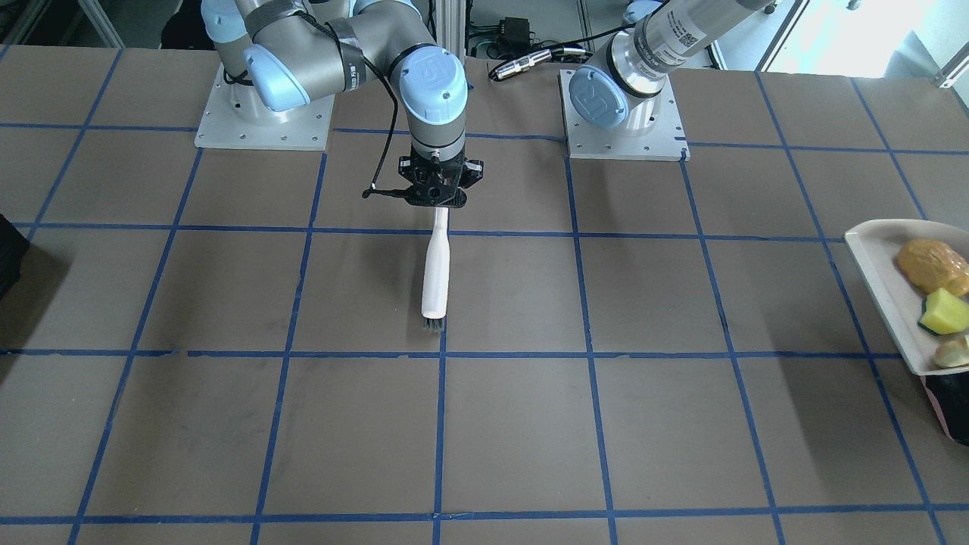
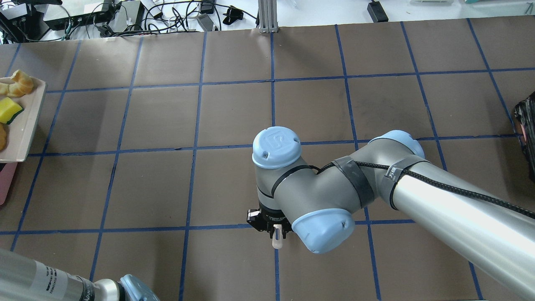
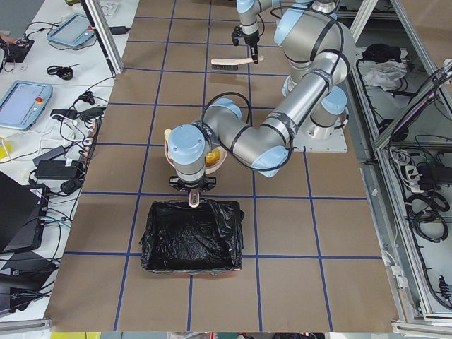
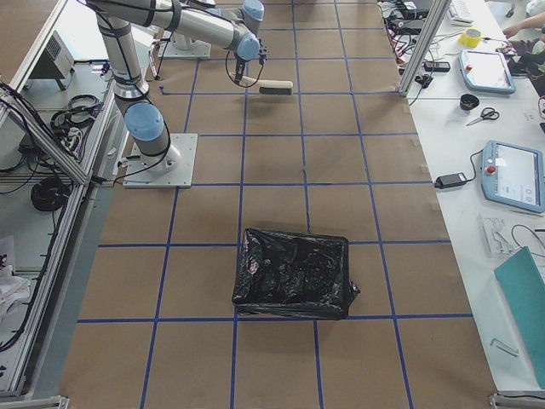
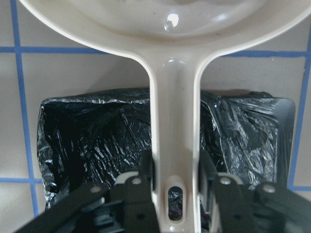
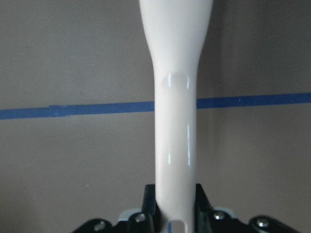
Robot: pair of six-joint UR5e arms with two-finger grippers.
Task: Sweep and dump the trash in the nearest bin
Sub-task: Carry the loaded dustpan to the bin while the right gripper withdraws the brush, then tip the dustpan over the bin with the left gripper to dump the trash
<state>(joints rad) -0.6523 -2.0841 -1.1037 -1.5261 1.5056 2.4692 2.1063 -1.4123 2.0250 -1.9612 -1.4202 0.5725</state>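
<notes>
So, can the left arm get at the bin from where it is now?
Probably yes. The left gripper, shut on the dustpan handle, hangs right over the edge of the open bin, with nothing between them.

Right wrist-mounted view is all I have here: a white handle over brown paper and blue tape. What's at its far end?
Observer: Dark bristles; it is a brush, held in the right gripper.
Operator: Where's the trash?
Observer: The bread roll, yellow wedge and croissant piece sit in a dustpan held above the table on the robot's left.
Operator: Who holds the pan?
Observer: The left gripper, shut on its handle, which crosses above the black-lined bin.
</notes>
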